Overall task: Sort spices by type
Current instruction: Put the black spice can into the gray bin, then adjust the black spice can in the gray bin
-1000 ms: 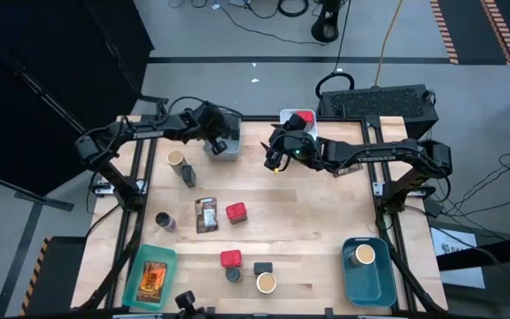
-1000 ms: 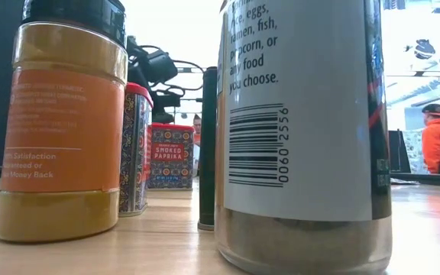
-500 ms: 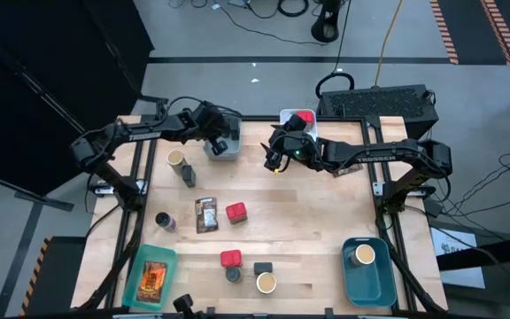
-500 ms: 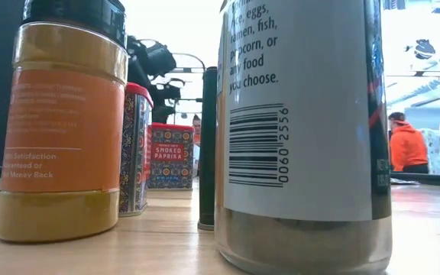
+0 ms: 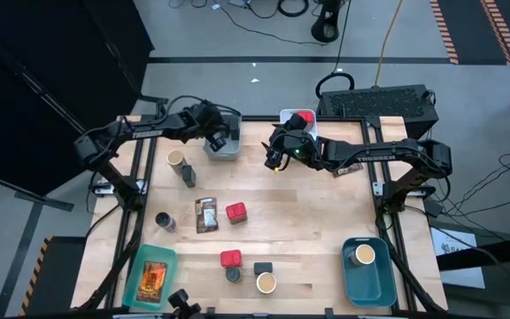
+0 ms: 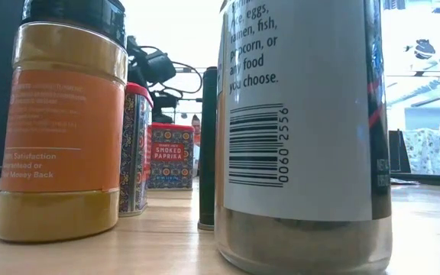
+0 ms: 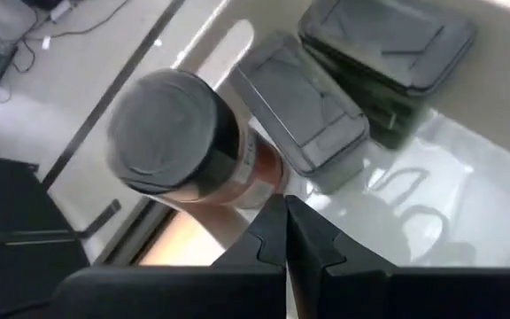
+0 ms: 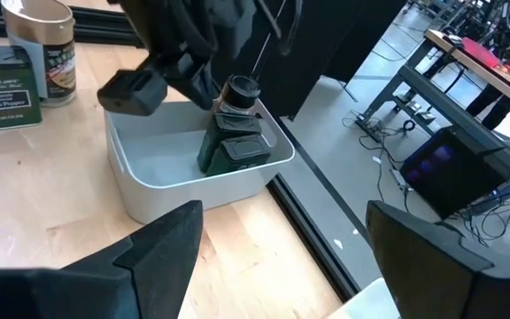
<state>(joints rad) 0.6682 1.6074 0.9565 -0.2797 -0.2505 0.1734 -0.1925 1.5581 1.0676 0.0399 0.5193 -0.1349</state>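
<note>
**Left tool shut over the grey bin, right tool open beside the white bin**

Seen from above, the left tool hangs over a grey bin at the far edge of the desk. Its two fingers are pressed together with nothing between them. Its wrist camera looks down past the closed fingertips into the bin, where a dark-lidded cylindrical jar stands directly beneath and just beyond the tips, upright, with two dark green tins standing next to it on the side away from the tool.

The right tool hovers near the middle of the far edge, jaws spread wide and empty. Just behind it sits a white bin holding a red tin.

The unsorted spices all lie on the near side of both tools. A tan-topped jar and a small dark tin are closest to the left tool. A printed packet and a red tin sit mid-desk, roughly between the arms; the packet's long axis runs near to far. More containers cluster at the near edge.

My judgement: the left arm is the nearer one for the jar and dark tin, while the already open right tool seems better placed for the mid-desk red tin.
</note>
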